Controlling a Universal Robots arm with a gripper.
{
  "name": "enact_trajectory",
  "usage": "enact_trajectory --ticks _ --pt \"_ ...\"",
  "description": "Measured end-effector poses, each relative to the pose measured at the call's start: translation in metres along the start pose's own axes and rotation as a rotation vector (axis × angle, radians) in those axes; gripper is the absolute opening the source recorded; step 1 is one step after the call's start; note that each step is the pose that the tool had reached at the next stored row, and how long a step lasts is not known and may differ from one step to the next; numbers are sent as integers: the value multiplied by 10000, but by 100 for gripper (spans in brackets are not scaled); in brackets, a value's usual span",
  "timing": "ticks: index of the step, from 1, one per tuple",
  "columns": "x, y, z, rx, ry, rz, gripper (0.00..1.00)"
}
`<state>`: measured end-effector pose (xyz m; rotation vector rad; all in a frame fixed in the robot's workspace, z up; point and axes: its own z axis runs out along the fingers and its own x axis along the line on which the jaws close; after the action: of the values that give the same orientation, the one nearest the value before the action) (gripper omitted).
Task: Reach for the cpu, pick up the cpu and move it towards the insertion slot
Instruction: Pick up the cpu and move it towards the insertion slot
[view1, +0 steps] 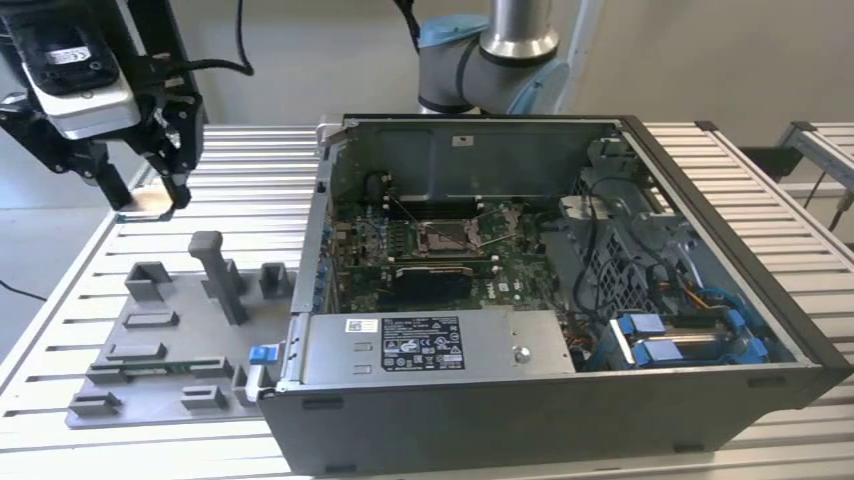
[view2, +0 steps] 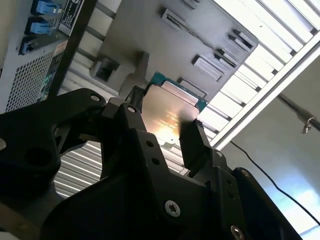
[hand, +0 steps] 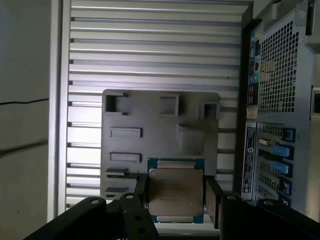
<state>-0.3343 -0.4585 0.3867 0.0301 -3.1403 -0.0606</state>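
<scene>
Robot arm's gripper (view1: 150, 198) is seen at the exterior view's left, raised above the slatted table (view1: 254, 190) and clamped on the cpu (hand: 176, 192). In both wrist views the chip is pinched by two opposite edges between black fingers (hand: 212, 200), w/ its silvery lid facing the cameras and a green rim showing. Beneath it lies the grey fixture plate (hand: 160, 115) w/ its recesses. The insertion slot (view1: 447, 236) sits on the motherboard (view1: 387, 255) inside the open computer case (view1: 561, 400), well apart from the gripper, toward the exterior view's right. The pick is judged done and the carry barely begun.

Risks, as judged: the chip is held by thin edges only, so it could be tilted or dropped if jolted. The case wall (view1: 324, 200) stands between gripper & socket and could be clipped if the chip is carried too low. Cables (view1: 603, 195) near the socket could be snagged.

Hard to make out: the socket's contacts, whether its frame is open, and the chip's underside & corner mark. The arm (view1: 514, 40) is cut off at the exterior view's top edge.
</scene>
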Motion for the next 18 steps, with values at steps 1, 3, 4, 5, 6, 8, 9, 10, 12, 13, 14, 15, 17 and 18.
enact_trajectory --ticks 1,3,4,5,6,8,9,10,12,13,14,15,17,18 --pt "-44 -2 0 0 1 1 0" --pt "-133 -7 -1 0 3 2 0" --pt "-179 -10 0 -1 4 1 0" --pt "-227 -13 -1 0 5 1 0" --pt "-272 -16 -1 -1 6 1 0" --pt "-360 -21 -1 -1 8 2 0" --pt "-407 -24 -1 0 9 1 0" --pt "-452 -27 -2 0 11 0 0" --pt "-541 -31 -1 -1 12 1 0" --pt "-590 -34 -1 -1 14 2 0" --pt "-635 -37 -2 -1 15 1 0" --pt "-680 -39 -2 0 16 1 0" --pt "-771 -44 -2 0 18 2 0" --pt "-816 -47 -2 0 20 2 0"
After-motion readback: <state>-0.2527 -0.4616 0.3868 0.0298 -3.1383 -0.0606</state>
